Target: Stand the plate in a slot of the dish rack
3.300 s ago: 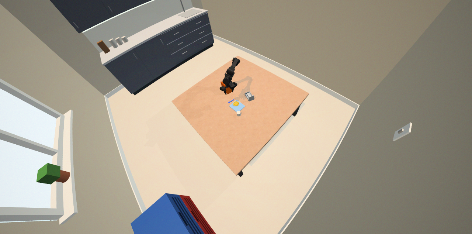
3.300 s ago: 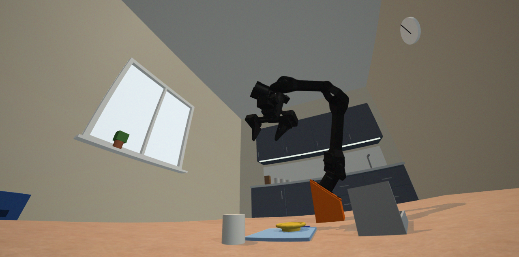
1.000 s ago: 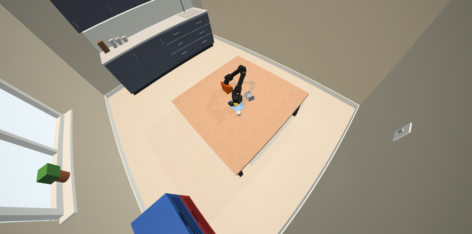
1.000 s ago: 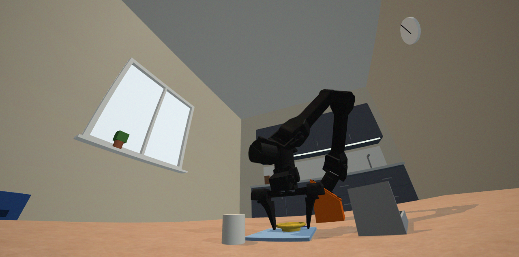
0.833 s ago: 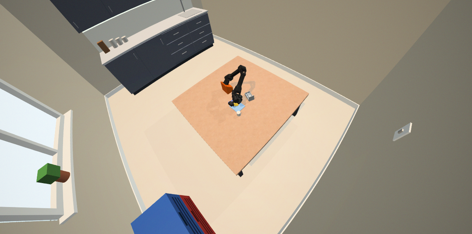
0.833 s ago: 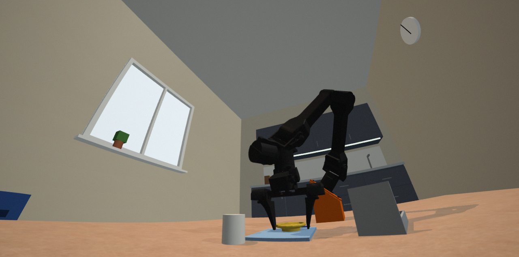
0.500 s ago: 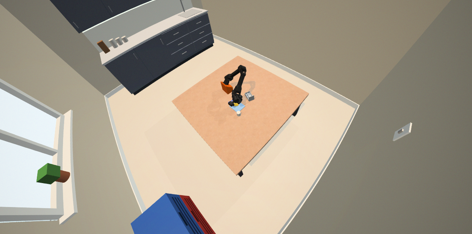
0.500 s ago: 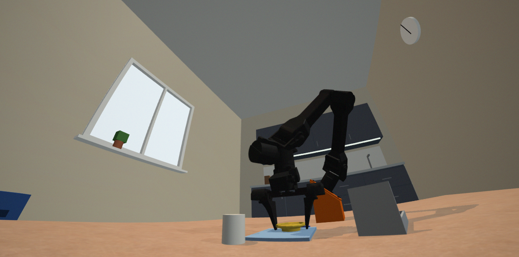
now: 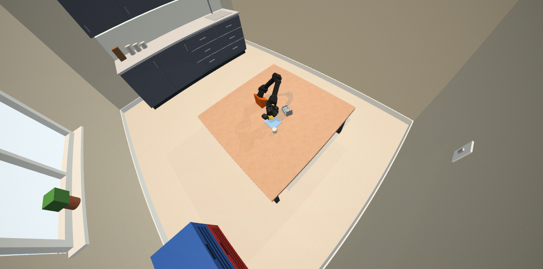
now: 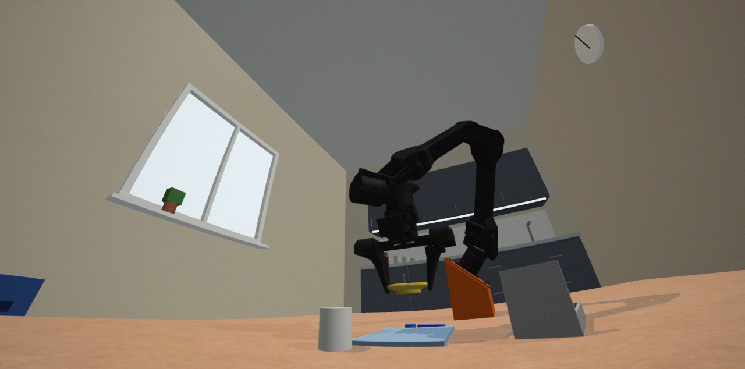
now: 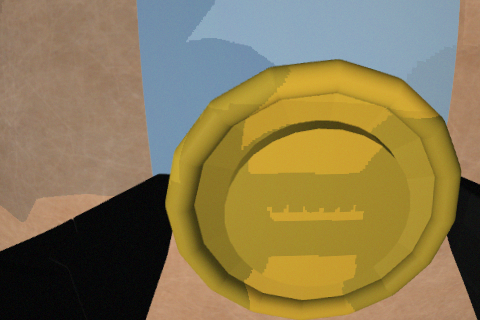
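My gripper (image 9: 270, 116) (image 10: 408, 289) (image 11: 314, 192) is shut on the yellow plate (image 10: 407, 286) (image 11: 320, 235), one finger at each side of the rim. The plate is held about level, face up, in the air above the light blue board (image 9: 274, 124) (image 10: 401, 338) (image 11: 325, 10). The grey dish rack (image 9: 289, 113) (image 10: 536, 301) stands apart from the plate, to the right in the top and exterior views. Its tall panel hides most of the slots in the exterior view, and they are too small to make out well in the top view.
A pale cup (image 9: 274, 130) (image 10: 334, 329) stands beside the blue board. A dark blue bar (image 10: 431, 325) and a small blue disc (image 10: 410, 325) lie behind the board. The orange arm base (image 9: 260, 101) (image 10: 468, 291) stands behind, left of the rack.
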